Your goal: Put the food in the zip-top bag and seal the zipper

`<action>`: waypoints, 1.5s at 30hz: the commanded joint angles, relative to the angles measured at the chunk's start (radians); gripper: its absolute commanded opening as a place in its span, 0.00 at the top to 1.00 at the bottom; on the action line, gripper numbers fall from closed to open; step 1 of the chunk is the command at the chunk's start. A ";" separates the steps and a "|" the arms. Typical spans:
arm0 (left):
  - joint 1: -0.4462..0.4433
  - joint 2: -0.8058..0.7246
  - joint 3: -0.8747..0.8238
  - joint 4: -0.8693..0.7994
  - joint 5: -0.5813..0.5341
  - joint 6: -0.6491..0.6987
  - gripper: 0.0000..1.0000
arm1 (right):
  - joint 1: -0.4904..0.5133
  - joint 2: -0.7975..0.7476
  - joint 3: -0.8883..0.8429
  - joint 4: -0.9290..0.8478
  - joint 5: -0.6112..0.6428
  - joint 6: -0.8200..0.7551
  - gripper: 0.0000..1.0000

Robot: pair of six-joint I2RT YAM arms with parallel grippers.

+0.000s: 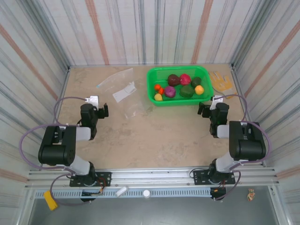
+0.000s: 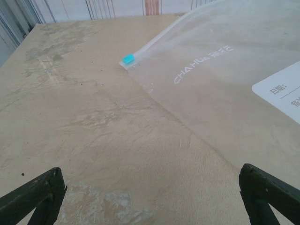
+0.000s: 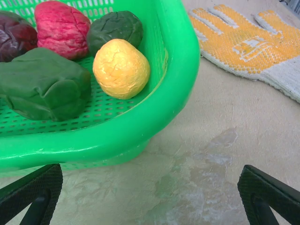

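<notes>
The food lies in the green mesh basket: a dark maroon piece, a magenta piece, green ones and small red and yellow ones. In the right wrist view a yellow ball and a green lump rest against the basket wall. The clear zip-top bag lies flat and empty left of the basket, white label up. Its zipper ends in a light-blue piece. My left gripper is open, short of the bag. My right gripper is open just outside the basket's near right corner.
A yellow-tan dotted glove lies right of the basket by the wall. Corrugated walls close in the table on three sides. Bare tabletop stretches between the two arms.
</notes>
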 commanded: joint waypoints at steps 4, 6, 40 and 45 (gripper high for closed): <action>-0.003 -0.011 -0.007 0.013 0.017 0.006 0.01 | -0.009 0.001 0.014 -0.011 -0.007 0.017 0.01; -0.002 -0.010 -0.008 0.013 0.017 0.006 0.01 | -0.010 0.000 0.014 -0.010 -0.007 0.017 0.01; -0.272 -0.442 -0.081 -0.162 -0.441 0.012 0.01 | 0.108 -0.548 -0.006 -0.525 0.054 0.126 0.01; -0.433 -0.736 -0.031 -0.459 -0.380 -0.003 0.01 | 0.404 -0.909 -0.039 -0.644 0.188 0.078 0.01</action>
